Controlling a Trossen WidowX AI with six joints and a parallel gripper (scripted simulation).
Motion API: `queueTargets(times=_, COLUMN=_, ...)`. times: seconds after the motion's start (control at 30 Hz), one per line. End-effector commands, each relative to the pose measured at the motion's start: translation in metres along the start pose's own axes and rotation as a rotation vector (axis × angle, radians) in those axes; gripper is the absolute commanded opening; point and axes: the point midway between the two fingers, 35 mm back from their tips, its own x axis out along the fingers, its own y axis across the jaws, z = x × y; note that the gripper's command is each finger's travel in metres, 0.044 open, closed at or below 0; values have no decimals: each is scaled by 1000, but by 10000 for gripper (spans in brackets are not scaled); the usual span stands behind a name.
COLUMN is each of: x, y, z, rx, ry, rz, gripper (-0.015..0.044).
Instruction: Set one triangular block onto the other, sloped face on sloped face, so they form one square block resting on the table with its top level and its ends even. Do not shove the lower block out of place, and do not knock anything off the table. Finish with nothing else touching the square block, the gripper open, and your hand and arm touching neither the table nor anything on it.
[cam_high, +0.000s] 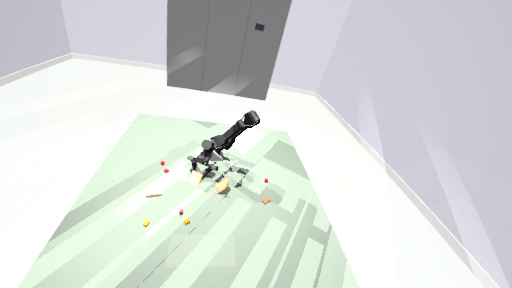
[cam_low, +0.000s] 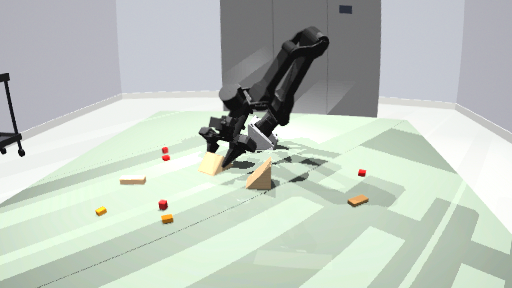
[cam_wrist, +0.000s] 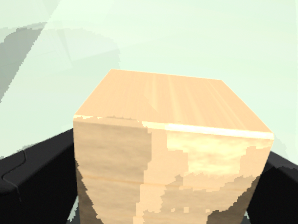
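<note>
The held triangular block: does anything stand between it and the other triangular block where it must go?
Nothing visible does. The gripper is shut on the left triangular block, and only bare table shows between it and the other triangular block.

A bare test room: grey walls (cam_low: 165, 45), steel cabinet (cam_low: 345, 55), wheeled cart (cam_low: 10, 120).

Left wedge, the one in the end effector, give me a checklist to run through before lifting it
1. End effector shut on left wedge: ok.
2. Wedge centred between fingers, per wrist view: ok.
3. Right wedge apart from the arm: ok.
4. Wedge seated squarely in the grip: cannot tell.
5. Red cubes apart from the grasp: ok.
6. Sloped face turned to suit the right wedge: cannot tell.
</note>
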Motion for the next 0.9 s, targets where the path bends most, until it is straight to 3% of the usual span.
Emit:
queueTargets(times=0.0, x=-3, y=-2, z=10, rx=-7, ry=-4, rz=-1, gripper=39)
queueTargets(times=0.07, x=-6, y=-3, z=16, rx=-8, ry=-4, rz=-2, gripper=0)
queueTargets(times=0.87, x=-71, y=0, z=71, rx=-8, ry=-6, rz=-1, gripper=0)
